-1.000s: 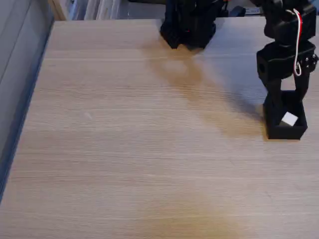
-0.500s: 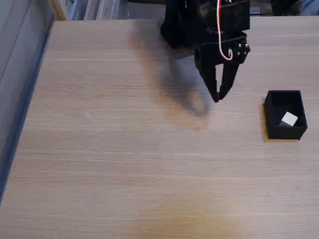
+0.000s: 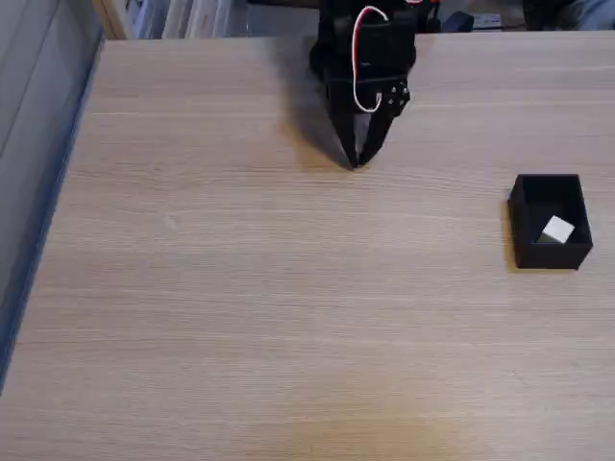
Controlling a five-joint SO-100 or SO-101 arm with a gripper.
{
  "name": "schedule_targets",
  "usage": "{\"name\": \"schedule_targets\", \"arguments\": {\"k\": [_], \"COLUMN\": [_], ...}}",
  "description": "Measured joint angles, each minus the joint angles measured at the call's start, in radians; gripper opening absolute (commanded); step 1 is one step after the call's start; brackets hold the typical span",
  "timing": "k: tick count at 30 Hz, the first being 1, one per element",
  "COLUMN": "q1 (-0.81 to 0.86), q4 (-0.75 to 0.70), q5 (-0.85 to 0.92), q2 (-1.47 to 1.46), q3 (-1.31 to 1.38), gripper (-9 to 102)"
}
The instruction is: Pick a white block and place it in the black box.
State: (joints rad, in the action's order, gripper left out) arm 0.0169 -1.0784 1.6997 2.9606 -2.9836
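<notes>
Wood: a pale, grained table [image 3: 288, 317] fills most of the fixed view, its left edge running beside a grey-blue strip.
Arm: black, at the far middle of the table, with a red and white wire [image 3: 357, 67] looping down its front.
Gripper [image 3: 356, 161]: points down toward the tabletop near the arm's base; the two fingers taper to a tip where they meet, so the pincer is closed, with nothing between them. Whether the tip touches the wood cannot be told.
Shadow: a soft dark patch lies on the wood just left of the gripper.
Box [image 3: 524, 226]: black, open-topped, standing flat on the table at the right side of the view, well apart from the gripper.
Block [image 3: 556, 230]: white, lying inside the box on its floor, toward the near right part, turned slightly askew to the walls; its top face is bright and its sides are greyer.
Box and block: the block is much smaller than the box's opening and sits clear of the left and far walls.
Background: pale upright shapes, too blurred to name, show beyond the far edge of the table at the upper left.
</notes>
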Motion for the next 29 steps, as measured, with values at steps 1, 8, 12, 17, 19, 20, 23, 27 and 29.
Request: {"name": "schedule_targets", "arguments": {"k": [1, 8, 12, 17, 19, 20, 23, 27, 29], "q1": [0.012, 0.048, 0.02, 0.002, 0.002, 0.002, 0.002, 0.008, 0.009], "q4": [-0.014, -0.181, -0.252, -0.262, -0.262, -0.262, -0.262, -0.264, -0.264], "q5": [0.0, -0.009, -0.077, -0.084, -0.084, -0.084, -0.086, -0.091, -0.091], "q2": [0.049, 0.279, 0.351, 0.362, 0.365, 0.367, 0.368, 0.368, 0.368], "q3": [-0.031, -0.106, -0.109, -0.109, -0.109, -0.109, -0.109, -0.109, -0.109], "gripper": [0, 0, 0, 0, 0, 0, 0, 0, 0]}}
